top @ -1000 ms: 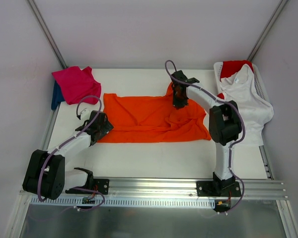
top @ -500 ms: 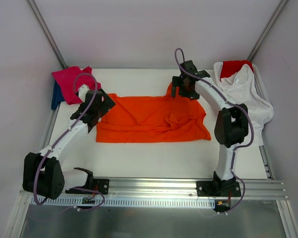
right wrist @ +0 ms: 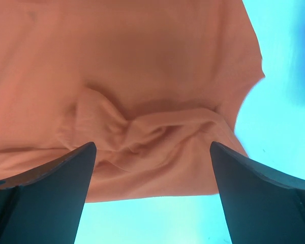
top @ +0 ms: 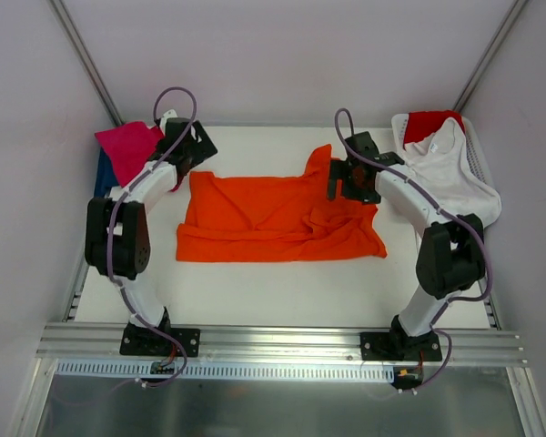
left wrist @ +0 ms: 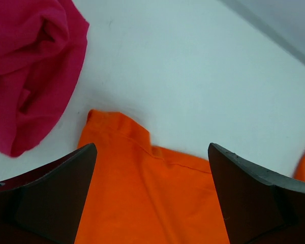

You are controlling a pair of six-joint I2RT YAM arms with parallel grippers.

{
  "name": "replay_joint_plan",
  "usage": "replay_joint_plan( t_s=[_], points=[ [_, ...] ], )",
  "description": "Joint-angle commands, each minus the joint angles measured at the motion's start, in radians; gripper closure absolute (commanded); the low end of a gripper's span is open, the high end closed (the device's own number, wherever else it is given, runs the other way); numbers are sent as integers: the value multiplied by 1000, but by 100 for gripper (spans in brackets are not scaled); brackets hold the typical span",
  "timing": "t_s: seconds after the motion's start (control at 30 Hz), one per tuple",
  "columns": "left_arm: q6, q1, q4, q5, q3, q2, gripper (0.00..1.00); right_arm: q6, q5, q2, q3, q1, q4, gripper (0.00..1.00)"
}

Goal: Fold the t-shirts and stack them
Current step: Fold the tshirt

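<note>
We take this for a robotics lab, a closed test cell rather than a home. A left arm point(top: 118, 241) and a right arm point(top: 448, 259) are bolted to an aluminium rail point(top: 282, 339) along the near edge of a bare white table point(top: 282, 291). Plain pale walls point(top: 282, 55) box it in. Metal struts point(top: 89, 64) rise at the far corners, and purple cables point(top: 173, 89) loop openly over the arms.

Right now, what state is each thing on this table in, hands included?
orange t-shirt, spread flat, right side rumpled
pink t-shirt, bunched at the far left corner
dark blue t-shirt, mostly hidden under the pink one
white t-shirt, draped over the basket
red t-shirt, in the basket
left hand, open, empty
right hand, open, empty
</note>
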Motion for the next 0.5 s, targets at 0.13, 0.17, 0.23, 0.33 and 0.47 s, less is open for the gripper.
replay_joint_plan(
  t_s=[0.13, 0.17, 0.23, 0.33, 0.47],
  points=[
    [105, 112, 95, 334, 113, 202, 7, 8, 13, -146, -108, -39, 42, 1],
    [98, 134, 93, 354, 123, 216, 7, 8, 15, -151, -120, -40, 42, 1],
    [85, 146, 95, 384, 132, 236, 7, 5, 18, -166, -126, -42, 42, 1],
    [78, 189, 101, 393, 133, 250, 7, 4, 18, -182, -134, -45, 40, 0],
    [78, 209, 119, 398, 136, 277, 7, 4, 19, -194, -140, -45, 39, 1]
  ],
)
